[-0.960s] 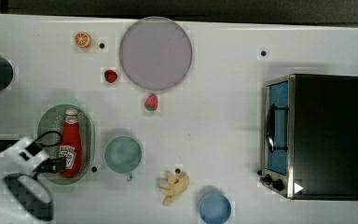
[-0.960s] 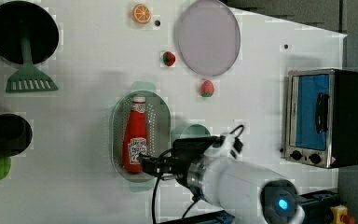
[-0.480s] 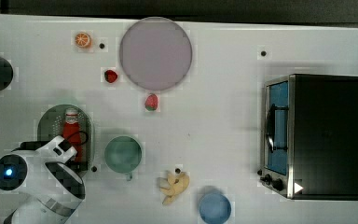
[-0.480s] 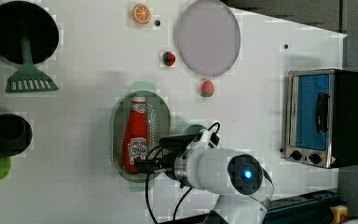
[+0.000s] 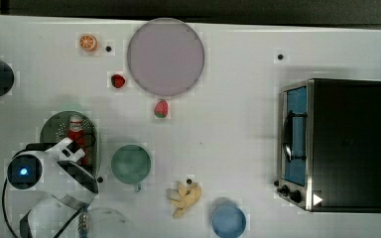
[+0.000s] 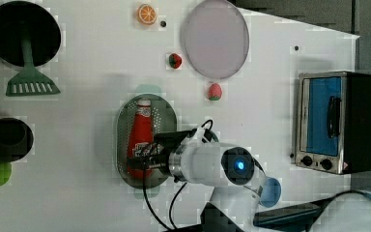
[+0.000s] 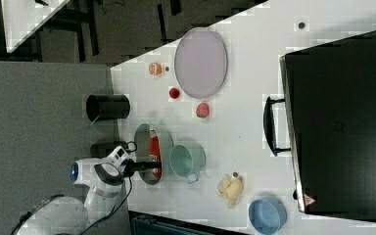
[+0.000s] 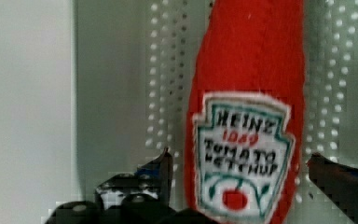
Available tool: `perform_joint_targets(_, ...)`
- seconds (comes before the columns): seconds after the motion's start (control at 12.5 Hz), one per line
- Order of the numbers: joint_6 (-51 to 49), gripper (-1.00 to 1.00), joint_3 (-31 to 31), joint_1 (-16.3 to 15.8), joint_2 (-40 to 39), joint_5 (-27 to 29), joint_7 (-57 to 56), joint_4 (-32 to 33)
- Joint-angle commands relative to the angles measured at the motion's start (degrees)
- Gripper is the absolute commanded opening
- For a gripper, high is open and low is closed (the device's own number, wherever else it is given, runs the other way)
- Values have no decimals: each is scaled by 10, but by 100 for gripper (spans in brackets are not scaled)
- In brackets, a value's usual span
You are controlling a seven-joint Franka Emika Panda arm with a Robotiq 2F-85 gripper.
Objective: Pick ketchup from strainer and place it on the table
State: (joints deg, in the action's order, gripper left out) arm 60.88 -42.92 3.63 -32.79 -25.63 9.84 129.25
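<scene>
The ketchup [image 8: 249, 116], a red bottle with a white label, lies lengthwise in the pale green strainer [image 8: 168, 70]. My gripper [image 8: 242, 175] is open low over the bottle's labelled end, one finger on each side of it, not closed on it. The top view shows the ketchup [image 5: 75, 133] in the strainer [image 5: 54, 130] on the white table [image 5: 228, 124], with my gripper [image 5: 75, 152] covering the bottle's lower half. In the left view my gripper [image 6: 141, 162] reaches in from the left view's right over the ketchup [image 6: 141, 126] and strainer [image 6: 168, 121].
A green cup [image 5: 130, 163] stands just beside the strainer. A purple plate [image 5: 165, 57], two strawberries [image 5: 118, 81] [image 5: 161, 108], an orange slice [image 5: 88, 42], a yellow toy [image 5: 183, 197], a blue bowl [image 5: 228, 220] and a toaster oven [image 5: 335, 144] lie farther off.
The arm has come straight down over the strainer, so its wrist now covers the ketchup's lower half. The gripper stayed open and the ketchup has not moved.
</scene>
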Motion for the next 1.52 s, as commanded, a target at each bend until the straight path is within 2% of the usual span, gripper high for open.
perform_joint_targets(0.08,5,100,15,-18,-24,-26,74,-26)
perform_joint_targets(0.24,4,100,27,-28,-41,-36,82,-38)
perform_joint_targets(0.32,3,91,31,-31,-42,-38,83,-38)
perform_joint_targets(0.56,4,21,27,-31,-37,-39,85,-39)
perform_joint_targets(0.72,-4,19,20,-29,-23,-39,85,-41)
perform_joint_targets(0.96,-31,19,4,-20,40,-27,85,-40)
perform_joint_targets(1.12,-84,19,-24,-8,97,24,85,-42)
perform_joint_targets(1.28,-133,19,-43,1,146,106,85,-54)
perform_joint_targets(1.44,-171,19,-44,8,184,183,84,-78)
perform_joint_targets(1.52,-196,19,-41,14,197,202,83,-94)
